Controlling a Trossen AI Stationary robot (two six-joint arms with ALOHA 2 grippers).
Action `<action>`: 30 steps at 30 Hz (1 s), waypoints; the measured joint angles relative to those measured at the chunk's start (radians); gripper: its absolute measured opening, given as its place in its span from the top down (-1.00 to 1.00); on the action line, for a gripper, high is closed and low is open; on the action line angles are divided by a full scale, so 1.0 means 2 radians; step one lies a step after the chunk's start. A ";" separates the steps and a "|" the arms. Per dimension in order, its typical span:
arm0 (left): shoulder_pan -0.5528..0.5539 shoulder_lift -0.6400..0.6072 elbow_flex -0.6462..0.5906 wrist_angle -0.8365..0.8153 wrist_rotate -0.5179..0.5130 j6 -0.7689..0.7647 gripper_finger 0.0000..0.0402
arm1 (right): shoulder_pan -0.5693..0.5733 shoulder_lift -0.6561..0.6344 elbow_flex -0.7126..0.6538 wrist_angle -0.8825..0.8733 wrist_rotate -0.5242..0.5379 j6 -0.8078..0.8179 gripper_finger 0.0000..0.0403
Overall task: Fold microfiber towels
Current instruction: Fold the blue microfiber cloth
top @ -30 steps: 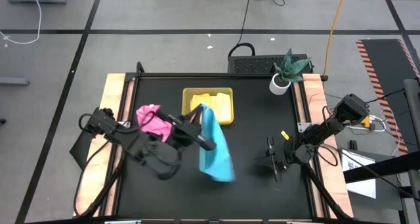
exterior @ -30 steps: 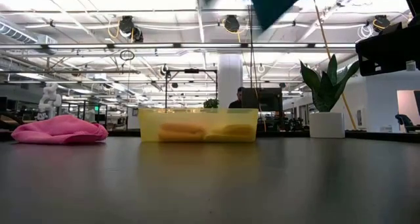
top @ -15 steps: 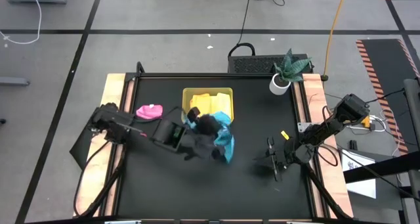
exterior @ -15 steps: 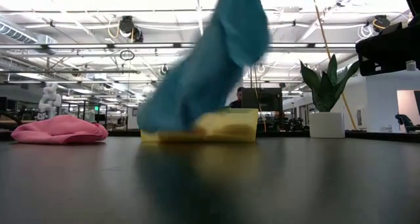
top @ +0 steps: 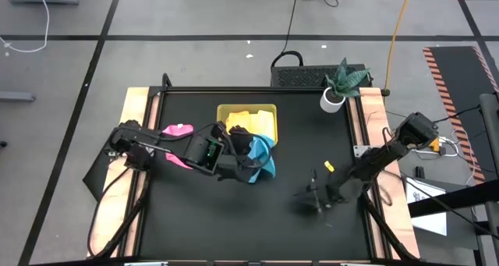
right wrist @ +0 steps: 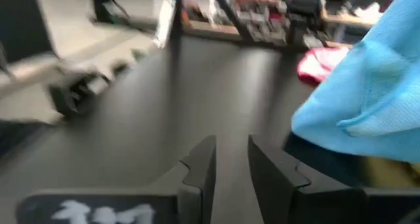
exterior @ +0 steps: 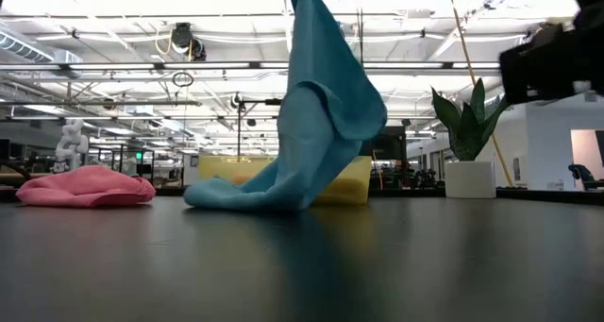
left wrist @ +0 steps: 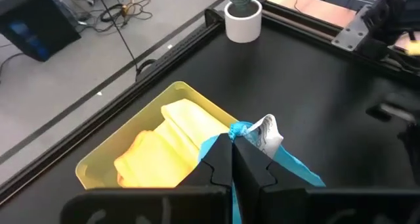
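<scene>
A sky blue towel (top: 261, 158) hangs from my left gripper (left wrist: 233, 159), which is shut on it just in front of the yellow-green tray (top: 269, 110). The towel's lower end (exterior: 236, 197) lies bunched on the table. A folded yellow towel (left wrist: 167, 145) lies in the tray. A pink towel (top: 178, 130) lies crumpled near the table's left edge. My right gripper (right wrist: 231, 163) hovers open over the right half of the table, with nothing between its fingers. My left gripper pinches a corner of the blue towel, the one with the white label (left wrist: 252, 132), between its two shut fingers. The fingers slant downward from the table's left side. The towel hangs slack below them, and its lower end rests on the table.
A potted plant in a white pot (top: 334, 98) stands at the far right corner. A small yellow piece (top: 328, 166) lies near my right arm. The table has raised wooden side rails (top: 134, 110). Bare black tabletop (top: 234, 219) stretches along the near side.
My left gripper has come down and tipped its fingers downward with the blue towel. The towel hung clear and high before; now its lower end has landed on the table before the tray. My right gripper has shifted a little toward the table's left.
</scene>
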 joint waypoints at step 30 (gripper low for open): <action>0.002 0.000 0.000 0.001 -0.018 0.015 0.98 | -0.159 0.127 0.136 -0.050 0.078 0.078 0.01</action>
